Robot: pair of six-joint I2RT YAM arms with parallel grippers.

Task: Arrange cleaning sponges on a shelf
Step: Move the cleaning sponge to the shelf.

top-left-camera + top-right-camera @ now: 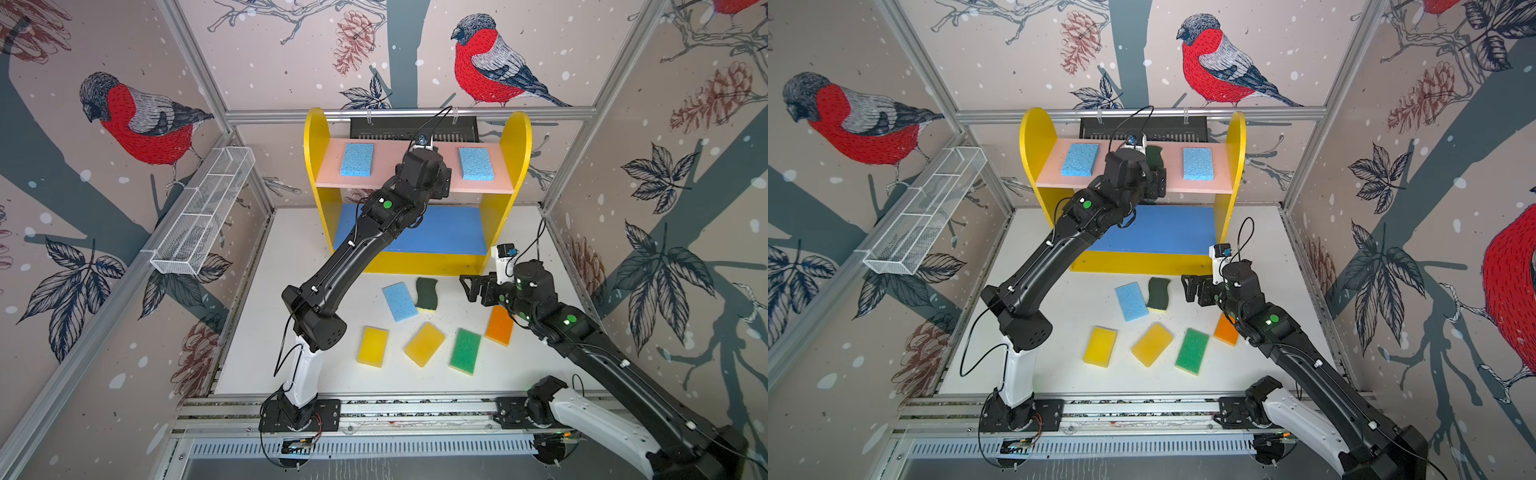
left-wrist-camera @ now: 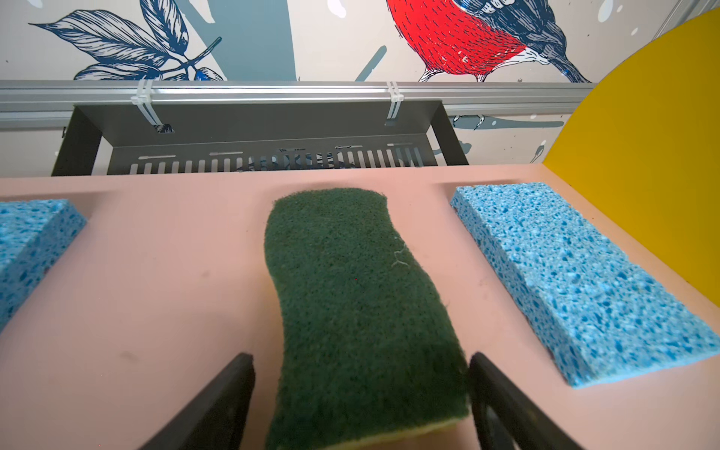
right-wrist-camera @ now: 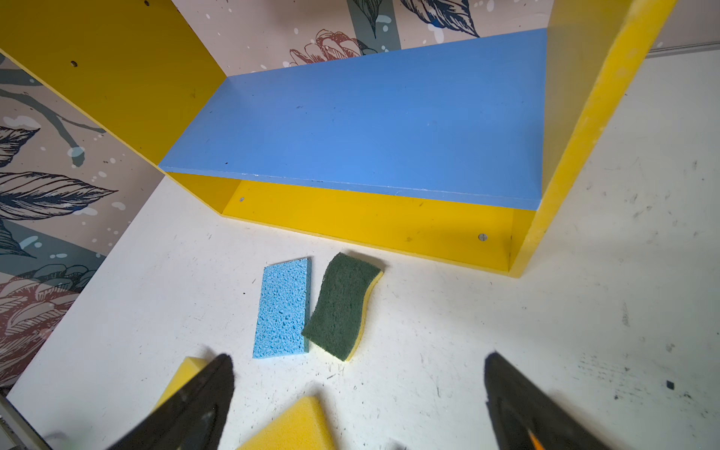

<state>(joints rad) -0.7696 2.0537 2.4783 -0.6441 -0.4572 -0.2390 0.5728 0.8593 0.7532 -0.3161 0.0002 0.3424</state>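
Pink top board (image 2: 156, 272), dark-green sponge (image 2: 350, 292), blue middle board (image 3: 370, 128)

A dark-green wavy sponge (image 2: 350, 280) lies flat on the shelf's pink top board (image 2: 163, 272) between two others: one light blue sponge (image 2: 31, 241), cut off by the frame edge, and a second light blue sponge (image 2: 576, 280) beside the yellow side panel (image 2: 643, 156). The left pincer (image 2: 361, 356) straddles its near end, jaws parted — one finger (image 2: 502, 401) touching, the other just clear.

Porous blue sponge (image 2: 576, 280), matt pink board (image 2: 156, 272)
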